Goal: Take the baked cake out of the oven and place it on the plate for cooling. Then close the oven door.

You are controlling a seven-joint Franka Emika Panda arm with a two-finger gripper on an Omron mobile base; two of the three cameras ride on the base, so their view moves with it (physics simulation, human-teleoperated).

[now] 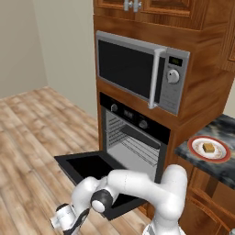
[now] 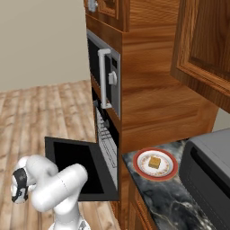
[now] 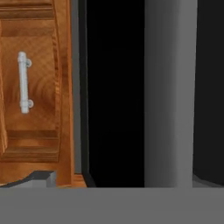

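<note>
Your two-finger gripper (image 1: 69, 223) hangs low beside the floor, below the front edge of the wide black glass-fronted oven door (image 1: 87, 167), which lies dropped open and level; the jaws stand wide apart and hold nothing. From the hand camera you get a wooden cabinet front with a silver bar pull (image 3: 23, 82), seen in neither base view. The black built-in oven (image 1: 133, 137) shows its wire rack. The small golden-tan cake (image 2: 155, 162) sits on the red-rimmed white plate (image 2: 143, 158) on the dark marble counter (image 2: 166, 202), well apart from the gripper.

No text is legible; the microwave (image 1: 142, 73) display is unreadably small.
</note>
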